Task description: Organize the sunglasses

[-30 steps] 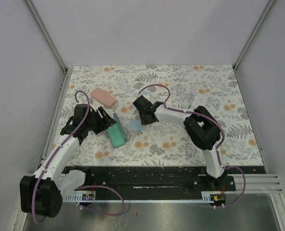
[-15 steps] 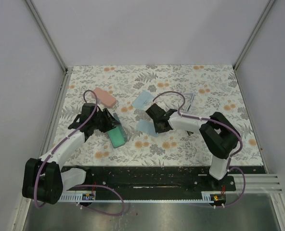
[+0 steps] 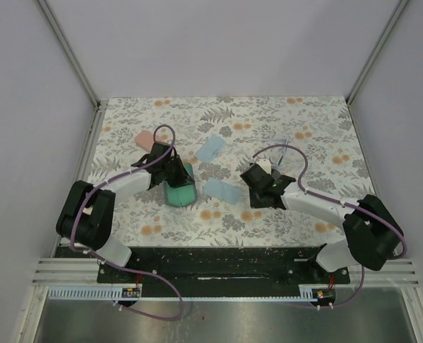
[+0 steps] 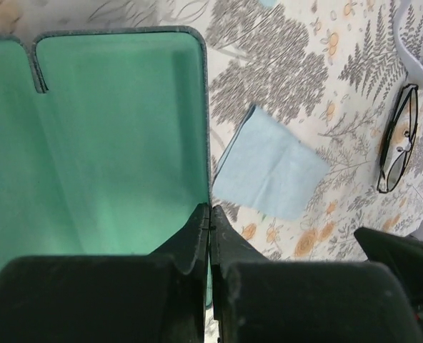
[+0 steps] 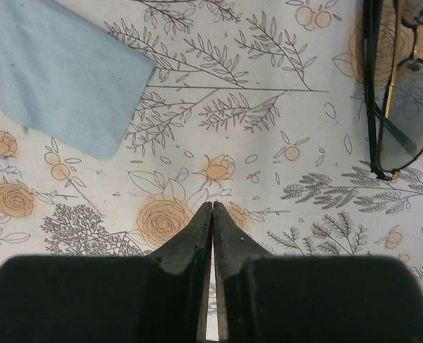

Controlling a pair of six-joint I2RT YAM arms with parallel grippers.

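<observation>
Altogether two blue cloths (image 3: 211,148) (image 3: 222,189), two cases (image 3: 146,138) (image 3: 179,191), one dark sunglasses (image 5: 397,86) pair.

Dark sunglasses (image 5: 408,114), thin black frame, lie folded at upper right; pale pair (image 3: 281,146) lies right of centre

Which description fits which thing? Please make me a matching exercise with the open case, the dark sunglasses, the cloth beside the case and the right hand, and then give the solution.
Things:
1. open case
2. dark sunglasses
3. cloth beside the case
4. right hand

Descriptions:
A. light blue, lying flat on the table
B. shut, holding nothing
C. green inside
D. folded, with a thin black frame

Pairs: 1-C, 2-D, 3-A, 4-B
</observation>
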